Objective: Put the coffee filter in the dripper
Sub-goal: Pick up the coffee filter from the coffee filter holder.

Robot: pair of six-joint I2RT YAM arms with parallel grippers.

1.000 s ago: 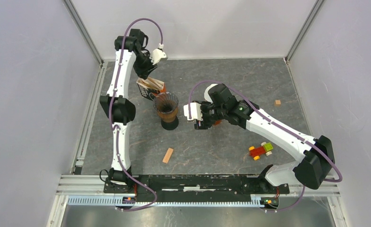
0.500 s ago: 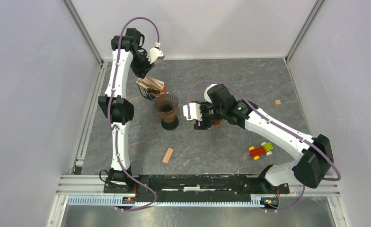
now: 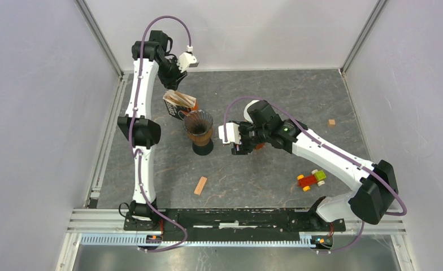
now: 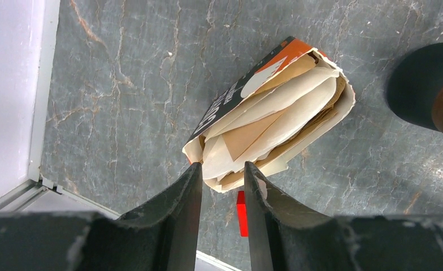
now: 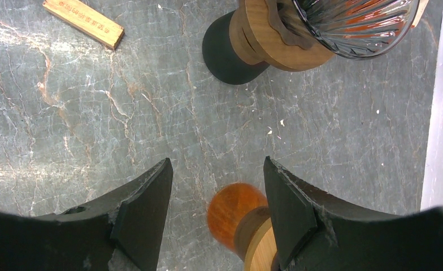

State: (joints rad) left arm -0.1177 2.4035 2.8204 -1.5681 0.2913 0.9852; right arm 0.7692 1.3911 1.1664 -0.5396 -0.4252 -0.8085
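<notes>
Currently left pincer [image 4: 222, 167] parted above filter pack [image 4: 276, 107].

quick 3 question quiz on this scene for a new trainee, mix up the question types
1. True or false: the dripper already has a paper filter in it.
2. Which thing are the left jaws nearest? A) the pack of filters B) a toy car C) a spoon
3. Fill in the blank: the right jaws stand ____ above the table and hold nothing.

Key: 1 false; 2 A; 3 open
</notes>
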